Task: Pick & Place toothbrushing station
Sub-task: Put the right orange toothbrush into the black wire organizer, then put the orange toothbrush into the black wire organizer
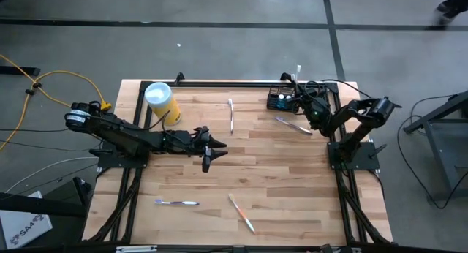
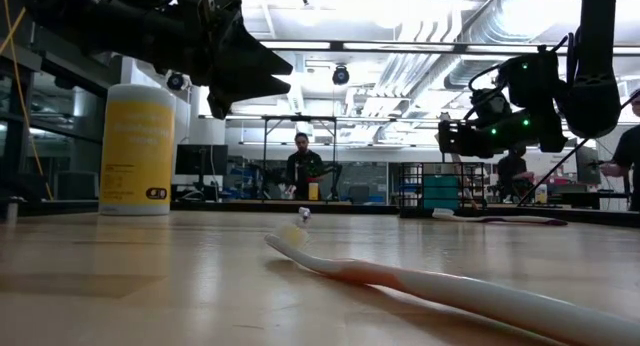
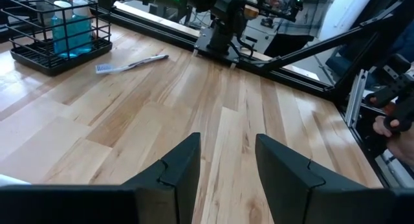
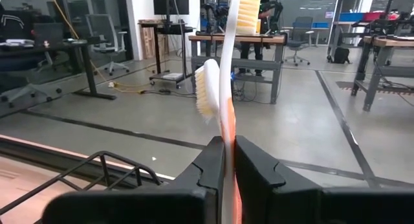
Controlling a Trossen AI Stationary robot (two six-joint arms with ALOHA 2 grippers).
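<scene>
The toothbrushing station [image 1: 281,100] is a black wire basket with a blue item inside. It stands at the table's far right and also shows in the left wrist view [image 3: 57,31]. My right gripper [image 1: 300,99] hovers at its right side, shut on a white and orange toothbrush [image 4: 228,68] that stands upright. A second brush head [image 4: 207,88] shows beside that handle. My left gripper [image 3: 226,166] hangs open over the table's middle [image 1: 209,149] with nothing between its fingers. My right gripper pinches the toothbrush's handle at its orange stretch [image 4: 228,153] between the two fingers. The fingers lie level and across the handle, coming from the table's right side. The brush stands upright with its bristle head [image 4: 249,10] above the fingers. The gripper hides its lower end.
A yellow canister with a white lid [image 1: 162,101] stands at the far left. Loose toothbrushes lie on the wood: one near the far middle [image 1: 231,114], one beside the basket [image 1: 292,125], and two near the front edge [image 1: 175,202] [image 1: 241,213]. People stand in the room beyond.
</scene>
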